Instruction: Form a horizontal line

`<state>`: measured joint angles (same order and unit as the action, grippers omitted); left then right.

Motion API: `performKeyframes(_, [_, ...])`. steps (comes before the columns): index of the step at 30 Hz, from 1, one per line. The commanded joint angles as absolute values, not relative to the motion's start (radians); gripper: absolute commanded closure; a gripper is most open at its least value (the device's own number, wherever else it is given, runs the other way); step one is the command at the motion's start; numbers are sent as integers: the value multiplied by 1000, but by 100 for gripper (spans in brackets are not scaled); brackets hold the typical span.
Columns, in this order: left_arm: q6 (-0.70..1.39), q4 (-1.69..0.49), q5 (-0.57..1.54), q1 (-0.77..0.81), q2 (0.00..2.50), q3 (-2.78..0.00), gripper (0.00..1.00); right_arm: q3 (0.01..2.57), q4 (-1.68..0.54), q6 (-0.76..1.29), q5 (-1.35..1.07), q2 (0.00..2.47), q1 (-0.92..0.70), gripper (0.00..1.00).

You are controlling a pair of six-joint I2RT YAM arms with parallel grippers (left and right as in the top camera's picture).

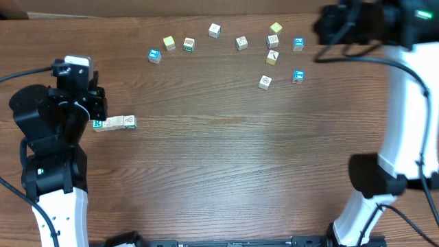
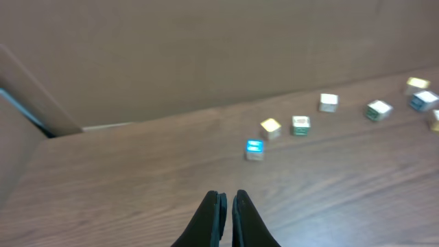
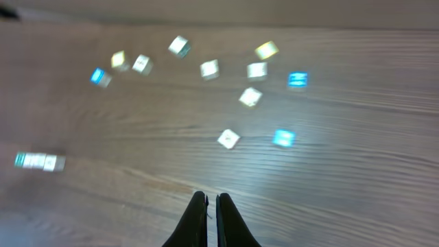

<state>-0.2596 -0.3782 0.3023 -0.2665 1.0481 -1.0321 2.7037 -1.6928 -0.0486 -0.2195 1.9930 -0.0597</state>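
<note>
A short row of small cubes (image 1: 115, 123) lies on the wooden table at the left. Its left end cube has a green face (image 1: 98, 124) and the others are pale. The row's left end sits at the edge of my left arm's head, so part may be hidden. The row shows blurred in the right wrist view (image 3: 38, 162). My left gripper (image 2: 228, 196) is shut and empty above bare table, just above the row in the overhead view (image 1: 96, 103). My right gripper (image 3: 211, 197) is shut and empty, held high at the far right.
Several loose cubes are scattered along the far side: some blue ones (image 1: 298, 44) (image 1: 298, 76), some yellow ones, and some white or pale ones (image 1: 265, 82). A cardboard wall (image 2: 206, 55) stands behind the table.
</note>
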Motion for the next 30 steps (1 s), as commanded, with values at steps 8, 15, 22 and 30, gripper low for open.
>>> performKeyframes(8, [-231,-459,334,-255,1040,-1044,94,2553,-1691,-88,-191,1846,22,96])
performKeyframes(15, [-231,-456,334,-255,1040,-1044,83,2215,-1591,-87,-130,1658,24,96])
performKeyframes(22, [-231,-428,334,-255,1040,-1044,77,1509,-1214,-82,-76,1230,95,96])
performKeyframes(30, [-231,-331,389,-255,1065,-1044,67,894,-841,147,-68,833,205,0])
